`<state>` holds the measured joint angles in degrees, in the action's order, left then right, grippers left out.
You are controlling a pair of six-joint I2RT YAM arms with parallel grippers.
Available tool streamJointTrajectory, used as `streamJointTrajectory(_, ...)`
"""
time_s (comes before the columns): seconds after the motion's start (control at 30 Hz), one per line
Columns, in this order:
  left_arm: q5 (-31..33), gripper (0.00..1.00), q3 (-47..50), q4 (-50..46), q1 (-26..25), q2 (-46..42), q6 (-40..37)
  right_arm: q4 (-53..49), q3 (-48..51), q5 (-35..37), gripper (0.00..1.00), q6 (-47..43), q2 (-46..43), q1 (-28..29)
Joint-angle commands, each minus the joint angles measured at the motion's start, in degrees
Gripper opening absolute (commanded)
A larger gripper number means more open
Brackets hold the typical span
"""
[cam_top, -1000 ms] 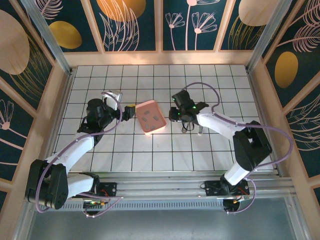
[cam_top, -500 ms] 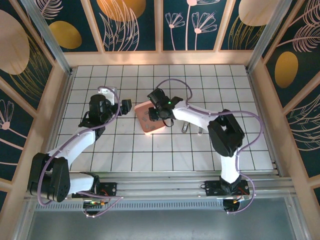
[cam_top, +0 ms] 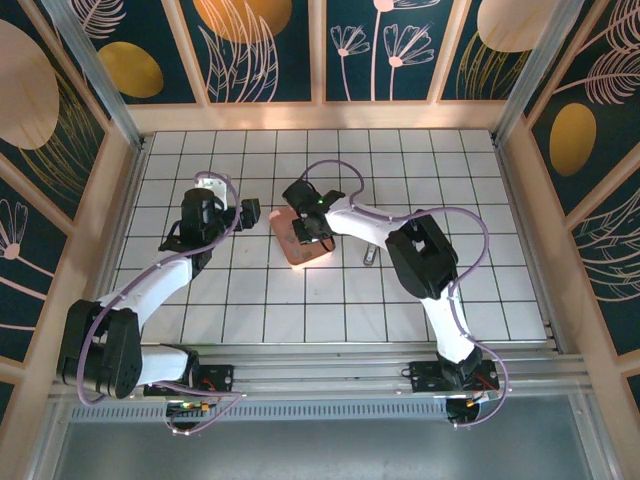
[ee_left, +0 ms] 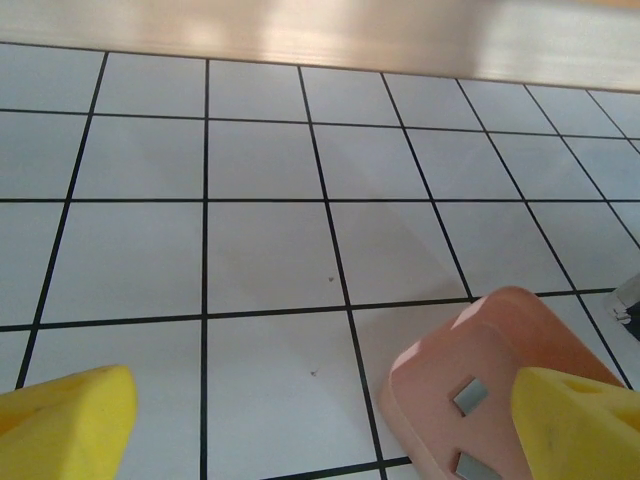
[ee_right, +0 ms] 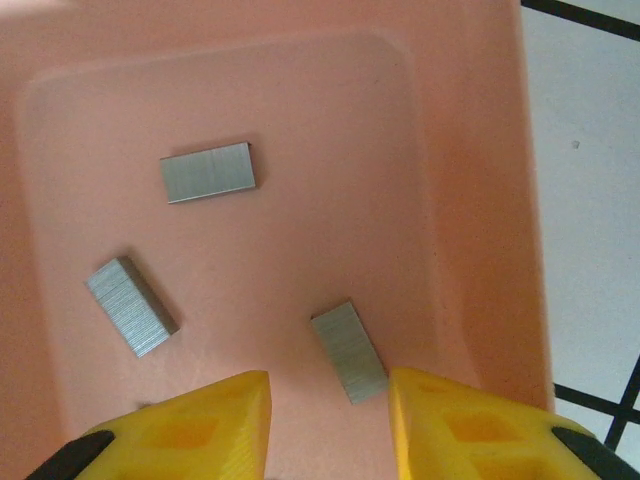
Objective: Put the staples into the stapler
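At least four staples lie in the pink tray point(ee_right: 440, 200), among them one strip point(ee_right: 208, 171) near the top, one point(ee_right: 131, 306) at the left, one point(ee_right: 348, 352) low down. My right gripper point(ee_right: 330, 420) hovers open just over the tray, the low strip lying between its yellow fingers point(ee_right: 190, 430), close to the right one. From above, the right gripper point(cam_top: 308, 232) is over the tray point(cam_top: 300, 255). A small grey object, probably the stapler point(cam_top: 370, 258), lies right of the tray. My left gripper point(ee_left: 320, 430) is open and empty, left of the tray point(ee_left: 480, 340); from above, the left gripper point(cam_top: 250, 212) sits by the tray's left corner.
White tiled table point(cam_top: 450, 200) with wooden side walls point(cam_top: 320, 115). The back wall's base point(ee_left: 320, 35) runs across the left wrist view. The right arm point(cam_top: 420, 250) bends across the tiles right of the tray, over the spot by the grey object.
The right gripper has swung left from the tiles right of the tray to above the tray's inside. The left gripper has barely shifted.
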<state>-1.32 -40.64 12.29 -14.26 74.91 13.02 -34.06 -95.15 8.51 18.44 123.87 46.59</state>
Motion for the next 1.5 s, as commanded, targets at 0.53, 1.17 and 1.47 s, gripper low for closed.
streamJointTrajectory(0.53, 0.3, 0.96, -1.8, -0.6, -0.2, 1.0, -0.4, -4.8, -6.3, 2.8, 0.39, -3.1, 6.5, -0.2)
streamJointTrajectory(1.17, -0.4, 0.96, -1.7, -0.3, -0.2, 0.6, -0.5, -7.9, -10.3, -2.9, 0.34, -1.5, 2.7, -0.9)
streamJointTrajectory(1.47, -0.3, 0.96, -1.6, -0.3, -0.2, 0.4, -0.7, -10.4, -13.3, -2.8, 0.36, -1.8, 5.7, -0.9)
